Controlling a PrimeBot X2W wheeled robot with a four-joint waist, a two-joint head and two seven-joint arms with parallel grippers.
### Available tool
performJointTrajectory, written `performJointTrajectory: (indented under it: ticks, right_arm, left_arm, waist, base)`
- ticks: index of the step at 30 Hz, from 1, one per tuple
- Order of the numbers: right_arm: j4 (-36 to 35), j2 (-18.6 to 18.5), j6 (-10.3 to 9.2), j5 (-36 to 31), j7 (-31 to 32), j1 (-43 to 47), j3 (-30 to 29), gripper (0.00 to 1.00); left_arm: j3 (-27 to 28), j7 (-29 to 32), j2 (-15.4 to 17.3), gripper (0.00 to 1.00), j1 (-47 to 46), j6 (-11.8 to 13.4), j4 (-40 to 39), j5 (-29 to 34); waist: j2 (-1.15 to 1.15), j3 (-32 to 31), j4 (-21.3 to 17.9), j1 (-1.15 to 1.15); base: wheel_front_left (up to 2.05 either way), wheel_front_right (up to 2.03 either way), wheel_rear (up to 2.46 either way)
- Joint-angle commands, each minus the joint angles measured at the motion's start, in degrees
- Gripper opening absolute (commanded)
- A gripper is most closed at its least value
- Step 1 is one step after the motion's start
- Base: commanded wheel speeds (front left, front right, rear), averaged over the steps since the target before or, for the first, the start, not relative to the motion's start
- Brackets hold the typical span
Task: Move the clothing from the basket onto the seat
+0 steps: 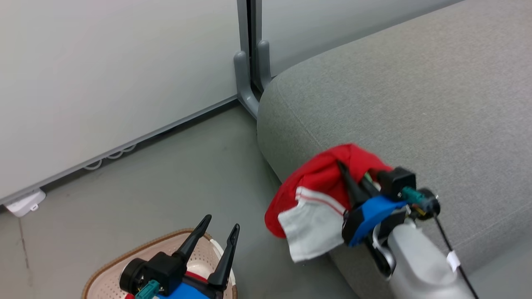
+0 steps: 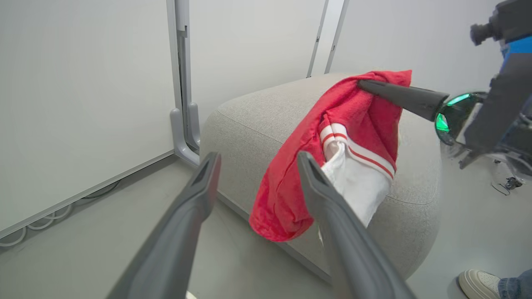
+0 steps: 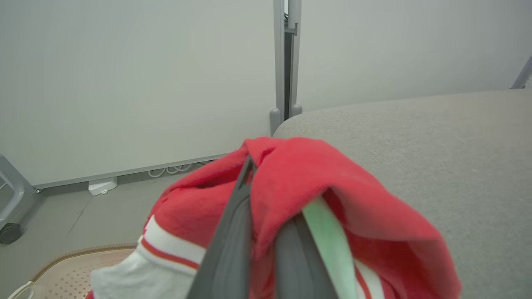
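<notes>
**red garment pinched at the seat's corner**

the seat [image 1: 415, 95], a broad grey cushion, runs off the right and lower edges of the head view, so its full extent is cut off. pale wall panels [image 1: 104, 74] and a grey floor [image 1: 187, 174] lie behind it and to its left. the basket [image 1: 110, 278] sits on the floor at the bottom edge of the head view. it is cropped there and partly covered by the left gripper [image 1: 222, 221]. a red sliver [image 1: 195, 275] shows inside it, too covered to identify.

the clothing [image 1: 320, 182] is a red piece with white striped trim and a white panel. it hangs at the seat's rounded near corner, well apart from the basket. whether it rests on the cushion or only hangs in front of it cannot be told.

the right gripper [image 1: 341, 165] has its fingers pressed together on the garment's upper fold. the cloth drapes over the tips and hides one of them, and the rest hangs below and to the left of the fingers. the left gripper is spread wide above the basket, holding nothing.

in the left wrist view a pale shoe [image 2: 478, 282] and a denim cuff [image 2: 515, 286] are cropped at the lower right corner.
</notes>
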Motion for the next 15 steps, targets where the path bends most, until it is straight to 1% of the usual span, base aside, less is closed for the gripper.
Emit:
performJointTrajectory:
  ticks: [1, 3, 6, 11, 15]
  right_arm:
    - [0.3, 0.0, -0.04, -0.9, -0.1, -2.7, -1.6, 0.0]
    - [1.0, -0.2, -0.04, -1.3, 0.3, -5.2, -4.4, 0.0]
    - [1.4, -0.7, -0.04, -0.4, 1.5, -9.7, -8.5, 0.0]
    - [1.0, -5.8, -0.04, -0.1, 2.7, -18.4, -16.1, 0.0]
    - [0.9, -11.4, -0.05, -0.6, 3.3, -24.4, -22.8, 0.0]
  left_arm:
    - [-0.2, -0.2, 0.7, 1.0, -1.1, -0.2, -0.4, 0.2]
    - [-0.7, -0.2, 1.1, 1.0, -1.9, -0.2, -0.6, 0.5]
    - [-1.7, -0.2, 2.1, 1.0, -3.6, -0.2, -1.1, 0.5]
    - [-4.1, -0.2, 3.9, 1.0, -8.1, -0.2, -2.4, 1.1]
    - [-6.2, -0.2, 5.4, 1.0, -12.5, -0.2, -4.0, 1.4]
  waist:
    - [0.0, 1.6, 0.9, 0.0]
    - [0.0, 3.3, 1.7, 0.0]
    - [0.0, 6.4, 3.1, 0.0]
    - [0.0, 13.3, 6.2, 0.0]
    - [0.0, 19.6, 9.0, 0.0]
  base:
    - [0.0, 0.0, 0.0]
    - [0.0, 0.0, 0.0]
    - [0.0, 0.0, 0.0]
    - [0.0, 0.0, 0.0]
    - [0.0, 0.0, 0.0]
